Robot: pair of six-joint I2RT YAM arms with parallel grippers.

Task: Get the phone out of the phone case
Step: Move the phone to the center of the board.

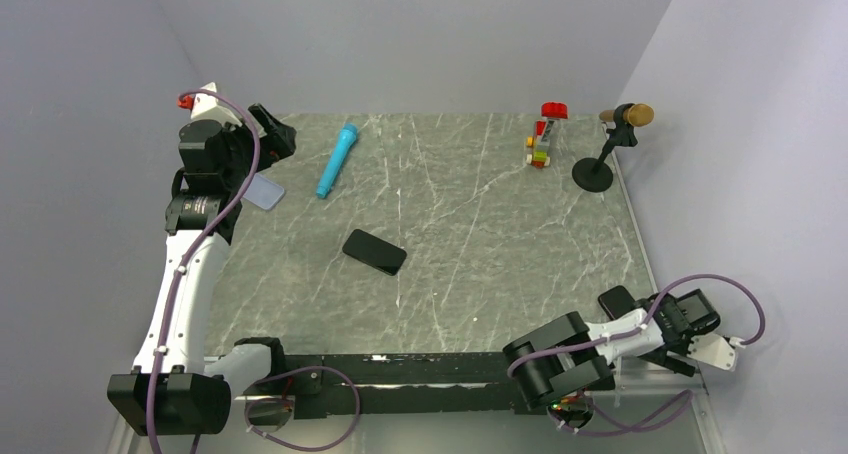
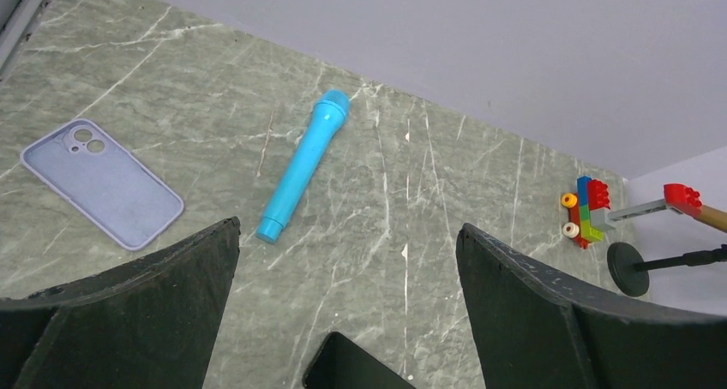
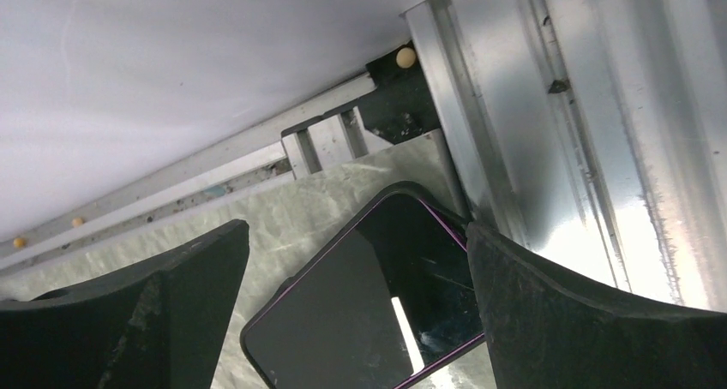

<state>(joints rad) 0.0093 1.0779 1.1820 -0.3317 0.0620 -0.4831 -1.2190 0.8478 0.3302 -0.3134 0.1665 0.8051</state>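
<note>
Grey marbled stone makes up the table (image 1: pixel 500 224), with plain pale walls on three sides. The phone case (image 2: pixel 101 183) lies flat at the far left of it, a pale blue-grey shell with its camera cutout at the far corner. From above, my left arm covers part of the case. My left gripper (image 2: pixel 347 226) hangs above that far left area with its fingers (image 2: pixel 154 303) spread wide and nothing between them. In the wrist view the case sits to the left of those fingers and clear of them.

Just right of the case, apart from it, a light blue tube (image 1: pixel 337 160) lies on its side, running from near to far. Nearer and further right, around the middle of the table, a black phone (image 1: pixel 375 251) rests flat at a slant, touching nothing else.

At the far right stand a small stack of toy bricks (image 1: pixel 541 144) with a red piece on top and, beside it, a microphone on a black stand (image 1: pixel 610 144).

My right gripper (image 3: pixel 356 230) is low at the near right corner, fingers parted and holding nothing. A second dark phone (image 3: pixel 369 312) with a purple edge lies on the table below the gap, close against the metal rail (image 3: pixel 549 149).
</note>
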